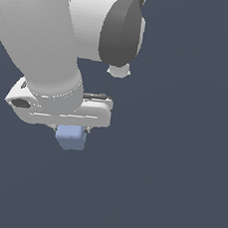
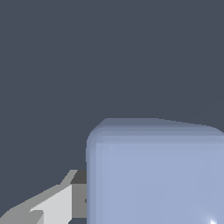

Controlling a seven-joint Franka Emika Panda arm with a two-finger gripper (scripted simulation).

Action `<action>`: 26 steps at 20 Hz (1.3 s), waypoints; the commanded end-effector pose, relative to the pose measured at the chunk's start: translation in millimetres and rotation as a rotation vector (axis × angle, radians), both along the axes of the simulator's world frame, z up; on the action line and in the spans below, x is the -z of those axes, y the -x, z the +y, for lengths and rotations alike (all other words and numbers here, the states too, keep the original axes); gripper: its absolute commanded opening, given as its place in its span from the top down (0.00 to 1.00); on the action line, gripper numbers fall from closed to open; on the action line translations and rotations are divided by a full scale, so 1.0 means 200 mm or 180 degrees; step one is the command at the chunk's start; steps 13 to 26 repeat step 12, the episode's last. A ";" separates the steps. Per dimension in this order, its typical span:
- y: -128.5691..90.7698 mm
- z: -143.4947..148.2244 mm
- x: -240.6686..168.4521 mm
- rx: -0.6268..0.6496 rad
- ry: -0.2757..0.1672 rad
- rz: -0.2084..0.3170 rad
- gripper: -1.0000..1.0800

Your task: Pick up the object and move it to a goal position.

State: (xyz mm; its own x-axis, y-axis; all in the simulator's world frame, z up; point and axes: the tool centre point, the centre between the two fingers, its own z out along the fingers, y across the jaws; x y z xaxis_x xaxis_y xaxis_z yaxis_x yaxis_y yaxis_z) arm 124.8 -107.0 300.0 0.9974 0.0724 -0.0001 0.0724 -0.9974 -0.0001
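Observation:
The light-blue cube [image 1: 71, 137] hangs just under the white gripper [image 1: 71, 129] of my arm, near the exterior view's left. The gripper body hides most of the fingers, and the cube sits tight between them. In the wrist view the cube [image 2: 155, 175] fills much of the picture, very close to the camera, with one finger [image 2: 65, 201] pressed against its side. The gripper is shut on the cube. No goal mark shows in either view.
The large white arm links [image 1: 54, 39] and a dark joint cap [image 1: 120, 31] fill the upper part of the exterior view. Everything else is a plain dark blue-grey background [image 1: 180, 168].

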 end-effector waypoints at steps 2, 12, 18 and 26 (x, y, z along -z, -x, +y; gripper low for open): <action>-0.02 -0.02 -0.03 -0.0001 0.0000 0.0000 1.00; -0.04 -0.04 -0.06 -0.0001 0.0000 0.0000 1.00; -0.04 -0.04 -0.06 -0.0001 0.0000 0.0000 1.00; -0.04 -0.04 -0.06 -0.0001 0.0000 0.0000 1.00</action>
